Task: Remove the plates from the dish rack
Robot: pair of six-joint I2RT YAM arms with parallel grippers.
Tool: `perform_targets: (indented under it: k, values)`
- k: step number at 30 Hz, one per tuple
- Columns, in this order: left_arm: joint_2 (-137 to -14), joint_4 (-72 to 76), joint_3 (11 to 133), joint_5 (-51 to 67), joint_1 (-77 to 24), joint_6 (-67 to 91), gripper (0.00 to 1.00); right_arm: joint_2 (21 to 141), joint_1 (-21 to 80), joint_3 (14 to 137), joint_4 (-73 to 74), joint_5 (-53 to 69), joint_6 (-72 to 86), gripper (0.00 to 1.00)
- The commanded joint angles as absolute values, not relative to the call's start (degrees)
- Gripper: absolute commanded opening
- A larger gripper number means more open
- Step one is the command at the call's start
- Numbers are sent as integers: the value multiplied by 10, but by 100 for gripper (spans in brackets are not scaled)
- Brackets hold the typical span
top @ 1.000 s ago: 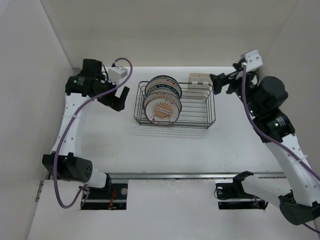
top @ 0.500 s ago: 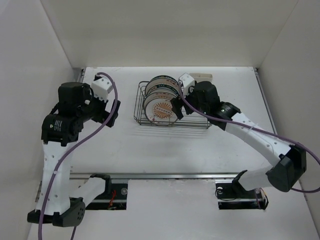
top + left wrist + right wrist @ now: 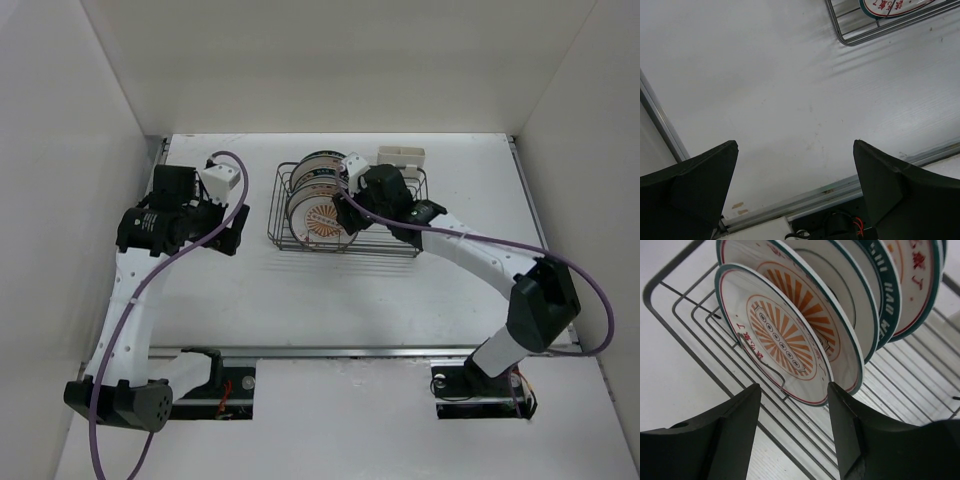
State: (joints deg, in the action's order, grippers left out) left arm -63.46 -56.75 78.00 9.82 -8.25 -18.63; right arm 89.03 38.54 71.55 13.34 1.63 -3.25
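Note:
Several white plates stand on edge in the dark wire dish rack (image 3: 400, 238). The front plate (image 3: 318, 220) has an orange sunburst centre; behind it are another sunburst plate (image 3: 842, 347) and teal-rimmed plates (image 3: 890, 300). My right gripper (image 3: 350, 212) is inside the rack at the front plate's right edge. In the right wrist view the front plate (image 3: 775, 335) has its lower rim between the fingers of my right gripper (image 3: 795, 390), which are apart and not pressing it. My left gripper (image 3: 232, 225) is open over bare table left of the rack.
A white caddy (image 3: 402, 157) is clipped to the rack's back right corner. The left wrist view shows the rack's corner (image 3: 850, 40), bare white table and the metal rail (image 3: 805, 197) at the near edge. White walls enclose the table on three sides.
My right arm swung in from the far right to the front plate in the rack, and its jaws have narrowed. The left arm shifted slightly toward the near side, still open.

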Motion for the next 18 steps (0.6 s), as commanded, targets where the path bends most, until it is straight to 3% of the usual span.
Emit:
perform_targets:
  k: [1, 14, 18]
  values:
    - [-621, -548, 774, 87, -83, -168, 100, 900, 379, 746, 99, 23, -5, 61]
    - [-621, -554, 757, 82, -83, -163, 100, 961, 360, 763, 83, 12, 18, 58]
    - [-621, -554, 757, 82, -83, -163, 100, 986, 355, 777, 83, 12, 18, 49]
